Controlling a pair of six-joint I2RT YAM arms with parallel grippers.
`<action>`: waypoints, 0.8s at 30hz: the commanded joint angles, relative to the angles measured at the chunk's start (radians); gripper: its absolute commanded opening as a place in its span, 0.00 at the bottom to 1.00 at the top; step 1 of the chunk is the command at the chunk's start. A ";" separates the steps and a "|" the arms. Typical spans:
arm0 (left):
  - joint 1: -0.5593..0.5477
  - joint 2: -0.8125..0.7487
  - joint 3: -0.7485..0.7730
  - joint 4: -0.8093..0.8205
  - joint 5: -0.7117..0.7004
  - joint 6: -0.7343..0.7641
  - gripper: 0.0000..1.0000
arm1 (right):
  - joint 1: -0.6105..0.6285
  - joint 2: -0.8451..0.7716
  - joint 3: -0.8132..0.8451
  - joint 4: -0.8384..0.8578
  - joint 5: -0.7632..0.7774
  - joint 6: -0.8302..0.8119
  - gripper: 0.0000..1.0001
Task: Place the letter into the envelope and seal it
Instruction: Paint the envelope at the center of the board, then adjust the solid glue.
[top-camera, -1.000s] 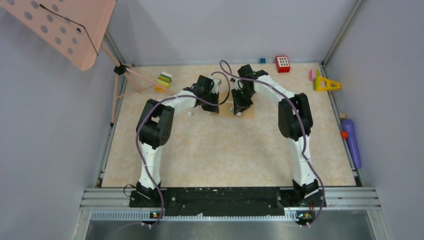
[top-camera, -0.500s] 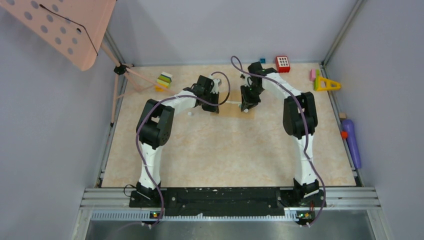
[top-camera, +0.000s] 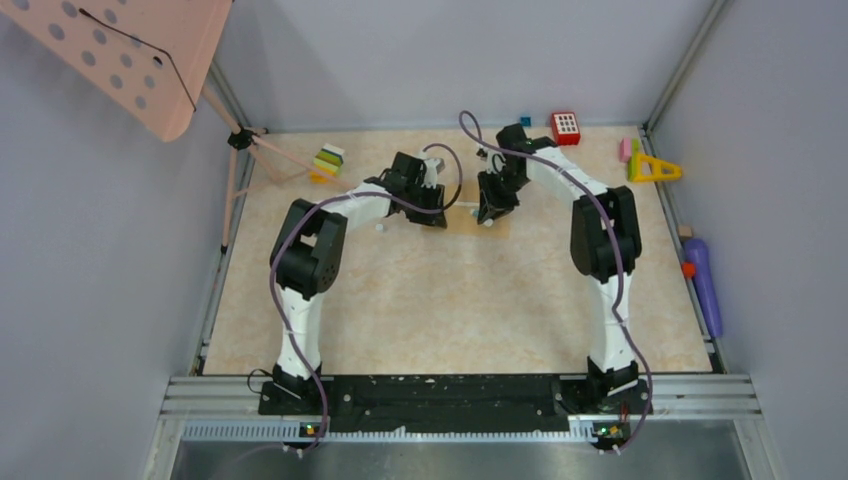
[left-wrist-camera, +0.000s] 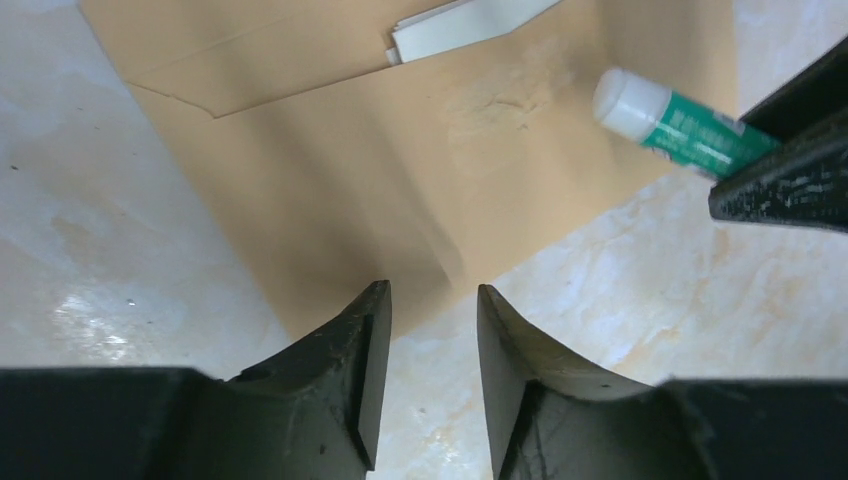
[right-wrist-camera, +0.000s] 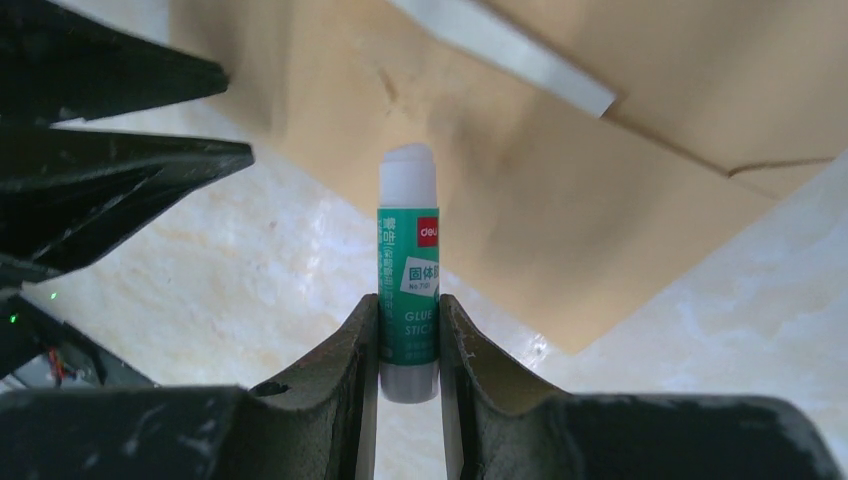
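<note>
The tan envelope lies flat on the table with its flap open. The white letter shows at its mouth, partly tucked in. My left gripper hovers open over the envelope's near edge, with nothing between its fingers. My right gripper is shut on a green glue stick, whose white tip points at the envelope just below the letter. In the top view both grippers meet over the envelope at the far middle of the table.
A pink perforated stand on a tripod stands at the far left. Coloured blocks, a red block and a yellow triangle lie along the far edge. A purple bottle lies by the right wall.
My left gripper's jaws have opened. My right arm, still holding the glue stick, has shifted a little to the right and away over the envelope.
</note>
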 joint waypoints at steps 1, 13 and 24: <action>0.026 -0.104 -0.016 0.041 0.121 -0.001 0.46 | -0.005 -0.178 -0.111 0.095 -0.134 -0.046 0.00; 0.053 -0.211 0.079 -0.014 0.134 0.041 0.51 | 0.032 -0.356 -0.297 0.239 -0.271 -0.157 0.00; -0.023 -0.150 0.121 -0.070 0.102 0.056 0.50 | 0.079 -0.357 -0.262 0.278 -0.233 -0.074 0.00</action>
